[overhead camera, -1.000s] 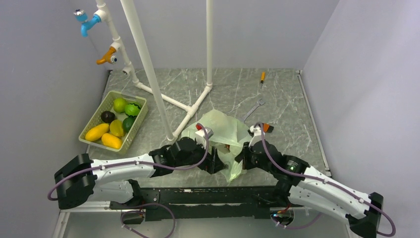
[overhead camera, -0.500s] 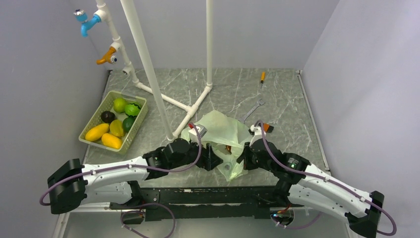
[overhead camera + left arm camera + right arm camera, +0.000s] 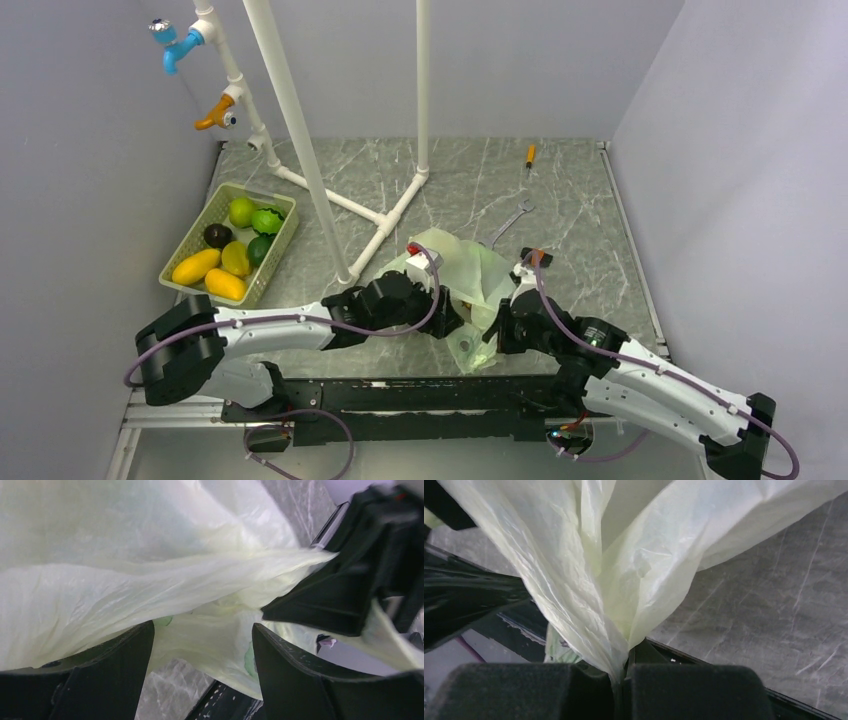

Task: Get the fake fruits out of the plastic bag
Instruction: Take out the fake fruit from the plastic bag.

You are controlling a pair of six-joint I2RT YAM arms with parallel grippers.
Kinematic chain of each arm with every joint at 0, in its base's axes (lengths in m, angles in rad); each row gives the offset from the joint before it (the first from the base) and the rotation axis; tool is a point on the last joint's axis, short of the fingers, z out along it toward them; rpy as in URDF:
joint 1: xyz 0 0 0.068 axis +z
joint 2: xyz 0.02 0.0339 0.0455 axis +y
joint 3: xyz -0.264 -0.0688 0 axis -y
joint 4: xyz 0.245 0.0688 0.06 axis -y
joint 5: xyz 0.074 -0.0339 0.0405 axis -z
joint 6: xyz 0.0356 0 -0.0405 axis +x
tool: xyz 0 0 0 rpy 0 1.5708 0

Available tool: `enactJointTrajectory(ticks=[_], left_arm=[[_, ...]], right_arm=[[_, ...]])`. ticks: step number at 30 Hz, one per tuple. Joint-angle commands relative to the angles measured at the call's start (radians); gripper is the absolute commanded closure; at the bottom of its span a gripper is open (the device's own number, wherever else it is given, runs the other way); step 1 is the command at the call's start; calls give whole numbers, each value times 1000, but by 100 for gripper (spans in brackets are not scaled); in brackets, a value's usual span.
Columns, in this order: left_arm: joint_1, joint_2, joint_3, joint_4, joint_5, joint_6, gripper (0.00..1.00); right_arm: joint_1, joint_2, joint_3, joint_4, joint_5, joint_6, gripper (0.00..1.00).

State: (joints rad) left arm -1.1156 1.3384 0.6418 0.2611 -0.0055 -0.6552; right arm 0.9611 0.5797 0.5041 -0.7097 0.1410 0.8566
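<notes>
The pale-green plastic bag point(image 3: 455, 268) lies crumpled near the table's front edge, between my two grippers. My right gripper point(image 3: 621, 672) is shut on a gathered fold of the plastic bag point(image 3: 589, 580) and holds it pulled taut. My left gripper point(image 3: 202, 630) is open, its fingers point(image 3: 115, 675) standing on either side of the bag's loose lower film point(image 3: 210, 635). Seen from above, the left gripper point(image 3: 447, 318) is at the bag's near left and the right gripper point(image 3: 498, 322) at its near right. A small yellow-orange item inside shows through the bag's opening. Several fake fruits point(image 3: 235, 258) lie in a basket.
The pale-green slotted basket point(image 3: 178, 262) stands at the left. A white pipe frame point(image 3: 300, 130) rises from the table's middle, with blue and orange fittings point(image 3: 215, 115) at the back left. A wrench point(image 3: 510, 222) and an orange screwdriver point(image 3: 530, 155) lie behind the bag.
My left arm has pushed right and forward into the bag, and its jaws have narrowed a little. The right gripper stays shut on the film and has shifted slightly nearer.
</notes>
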Motion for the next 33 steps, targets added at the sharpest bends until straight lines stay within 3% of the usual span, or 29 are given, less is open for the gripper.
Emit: enactJointTrajectory(ticks=[1, 7, 9, 12, 16, 18, 26, 33], left_arm=[[-3, -16, 56, 51, 9, 33, 24], [-3, -50, 32, 58, 9, 26, 23], [-3, -27, 31, 72, 9, 24, 24], [-3, 24, 13, 145, 39, 14, 25], [-3, 62, -8, 196, 55, 2, 28], [-3, 57, -15, 186, 50, 3, 29], [-4, 41, -109, 242, 39, -34, 28], [-12, 191, -124, 401, 105, -107, 29]], right_arm=[[4, 7, -28, 40, -35, 43, 100], [4, 38, -16, 6, -9, 64, 98], [4, 57, -13, -5, 1, 76, 78], [4, 81, 0, -16, 37, 87, 67], [4, 92, 42, -28, 143, 108, 19], [3, 107, 86, -32, 181, 80, 4], [4, 237, 184, 53, 241, -189, 1], [4, 175, 212, 138, 151, -343, 1]])
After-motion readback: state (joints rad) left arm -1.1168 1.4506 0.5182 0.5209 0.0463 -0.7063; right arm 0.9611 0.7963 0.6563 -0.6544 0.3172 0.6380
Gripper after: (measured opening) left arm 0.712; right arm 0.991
